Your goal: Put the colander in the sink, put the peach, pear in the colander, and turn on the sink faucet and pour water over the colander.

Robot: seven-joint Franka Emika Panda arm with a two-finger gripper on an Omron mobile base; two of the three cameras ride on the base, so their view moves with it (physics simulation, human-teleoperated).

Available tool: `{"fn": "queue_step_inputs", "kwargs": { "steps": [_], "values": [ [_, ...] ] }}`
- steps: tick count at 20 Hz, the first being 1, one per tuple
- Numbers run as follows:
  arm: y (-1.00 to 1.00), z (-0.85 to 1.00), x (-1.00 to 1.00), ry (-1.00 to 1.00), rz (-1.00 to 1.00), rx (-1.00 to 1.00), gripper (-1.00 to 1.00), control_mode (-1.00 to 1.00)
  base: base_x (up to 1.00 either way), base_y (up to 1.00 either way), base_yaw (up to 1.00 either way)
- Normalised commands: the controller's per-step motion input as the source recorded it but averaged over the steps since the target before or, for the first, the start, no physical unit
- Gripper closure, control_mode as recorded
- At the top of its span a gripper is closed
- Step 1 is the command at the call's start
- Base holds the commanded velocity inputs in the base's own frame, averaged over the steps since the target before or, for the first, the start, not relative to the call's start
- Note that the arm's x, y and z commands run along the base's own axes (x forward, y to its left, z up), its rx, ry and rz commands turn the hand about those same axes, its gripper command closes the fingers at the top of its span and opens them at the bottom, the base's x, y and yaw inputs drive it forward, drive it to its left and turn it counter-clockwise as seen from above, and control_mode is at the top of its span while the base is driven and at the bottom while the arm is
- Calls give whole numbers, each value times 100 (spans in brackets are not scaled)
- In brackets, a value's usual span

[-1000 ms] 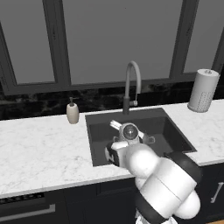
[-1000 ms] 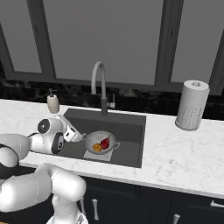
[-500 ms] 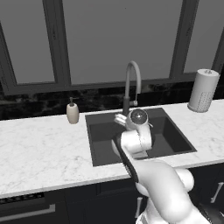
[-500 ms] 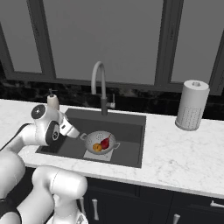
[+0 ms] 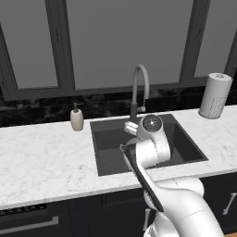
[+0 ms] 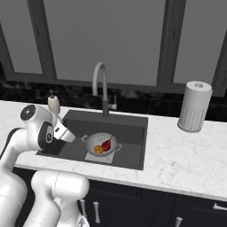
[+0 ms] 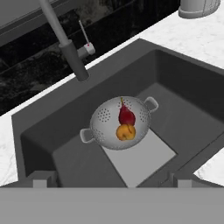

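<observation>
- Soap bottle point(image 6: 53, 104) is seen standing on the bench point(image 6: 177, 164) at the far left, just beside the sink point(image 6: 133, 153); it plays no part in the job
- Gripper point(image 7: 109, 180) is seen in the hand view with its two tips spread wide and nothing between them, so it is judged released and empty, poised above the near edge of the basin
- Colander point(image 6: 101, 144) is found on the sink floor, resting partly on the light grey square patch, so the first step is judged done
- Peach point(image 7: 125, 132) and pear point(image 7: 126, 115) are both seen inside the colander, touching one another; the fruit step is judged done as well
- Sink faucet point(image 6: 103, 88) stands at the back edge of the basin, its spout arching forward over the sink; no water is seen running, so the tap step is judged to be the one in hand
- Lever point(image 7: 85, 41) is seen at the side of the dark stem; the next move is judged to call for the gripper to be carried up and back to it and for it to be pushed open
- Paper-towel roll point(image 6: 194, 106) stands well apart on the right
</observation>
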Motion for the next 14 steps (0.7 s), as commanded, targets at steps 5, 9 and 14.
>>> {"fn": "queue_step_inputs", "kwargs": {
  "steps": [5,9,14],
  "values": [
    [-3,10,-54,0,1,0,-100,-100,0,0,0],
    [0,3,-42,0,0,0,-100,-100,0,0,0],
    [-22,0,-1,0,0,3,-100,-100,0,0,0]
  ]
}}
